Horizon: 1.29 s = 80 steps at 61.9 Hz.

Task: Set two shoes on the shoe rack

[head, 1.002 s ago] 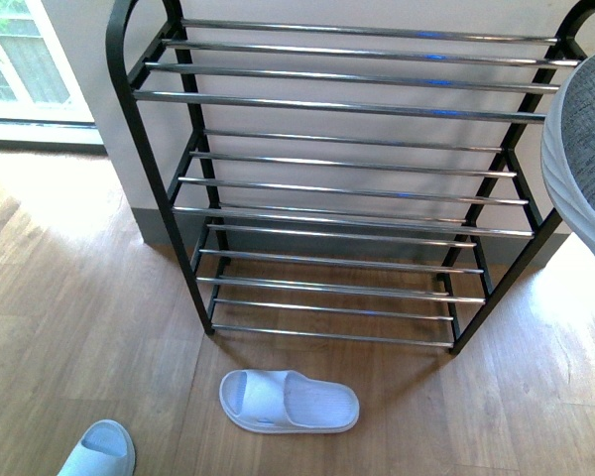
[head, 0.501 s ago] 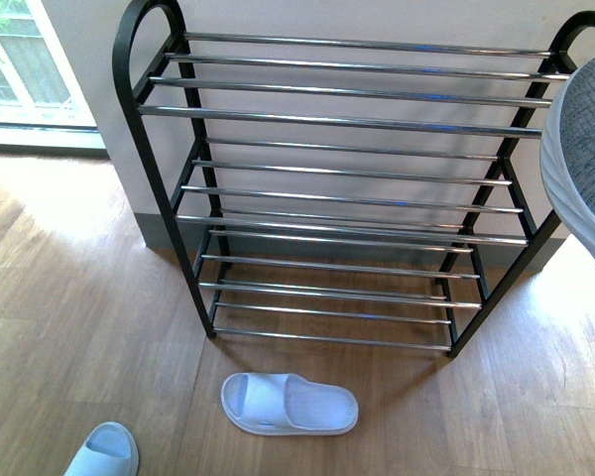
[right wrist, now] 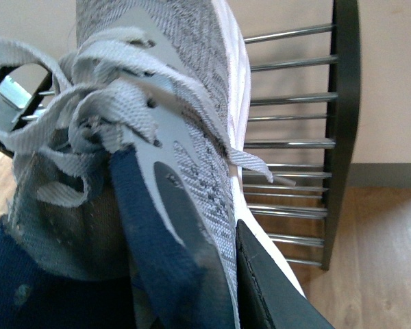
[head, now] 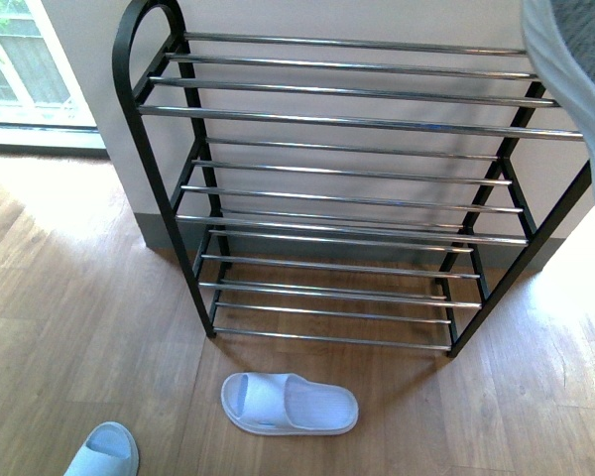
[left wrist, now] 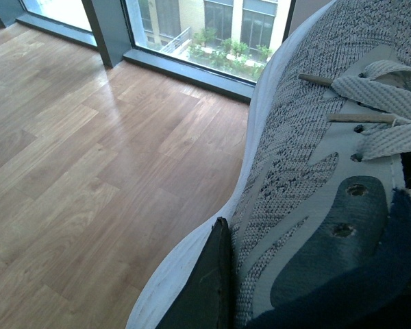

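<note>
The right fingers [right wrist: 264, 284] are clamped on one grey sneaker [right wrist: 185, 137], held up at the top right corner of the shoe rack [head: 166, 213] — in the front view its white sole overlaps the upper bars. The left fingers [left wrist: 204, 288] grip the other sneaker [left wrist: 308, 171] in the air above the wood floor [left wrist: 89, 151].

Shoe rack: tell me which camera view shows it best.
The front view: the shoe rack shows nearly whole, all tiers visible, only its upper right corner hidden by a sneaker. The right wrist view shows one end post and bar ends behind the sneaker; the left wrist view shows none of it.
</note>
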Each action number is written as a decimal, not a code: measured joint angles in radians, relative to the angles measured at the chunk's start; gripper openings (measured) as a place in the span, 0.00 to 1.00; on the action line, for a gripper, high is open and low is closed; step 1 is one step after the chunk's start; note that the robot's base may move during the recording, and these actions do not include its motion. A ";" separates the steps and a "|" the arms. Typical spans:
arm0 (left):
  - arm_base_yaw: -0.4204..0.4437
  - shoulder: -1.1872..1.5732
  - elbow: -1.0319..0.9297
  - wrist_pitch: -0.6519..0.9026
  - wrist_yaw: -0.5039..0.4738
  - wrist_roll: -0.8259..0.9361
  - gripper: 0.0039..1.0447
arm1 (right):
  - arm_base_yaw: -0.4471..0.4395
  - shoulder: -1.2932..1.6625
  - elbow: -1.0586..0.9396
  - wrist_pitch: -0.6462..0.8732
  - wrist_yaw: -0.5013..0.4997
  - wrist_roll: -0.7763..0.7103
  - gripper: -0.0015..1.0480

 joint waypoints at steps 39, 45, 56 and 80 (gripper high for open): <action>0.000 0.000 0.000 0.000 0.000 0.000 0.01 | 0.138 0.576 0.714 -0.330 0.250 0.243 0.02; 0.000 0.000 0.000 0.000 0.000 0.000 0.01 | 0.138 0.636 0.769 -0.359 0.261 0.255 0.02; 0.000 0.000 0.000 0.000 0.001 0.000 0.01 | 0.135 0.719 0.827 -0.387 0.291 0.259 0.02; 0.000 0.000 0.000 0.000 0.000 0.000 0.01 | 0.103 0.821 0.930 -0.446 0.317 0.259 0.02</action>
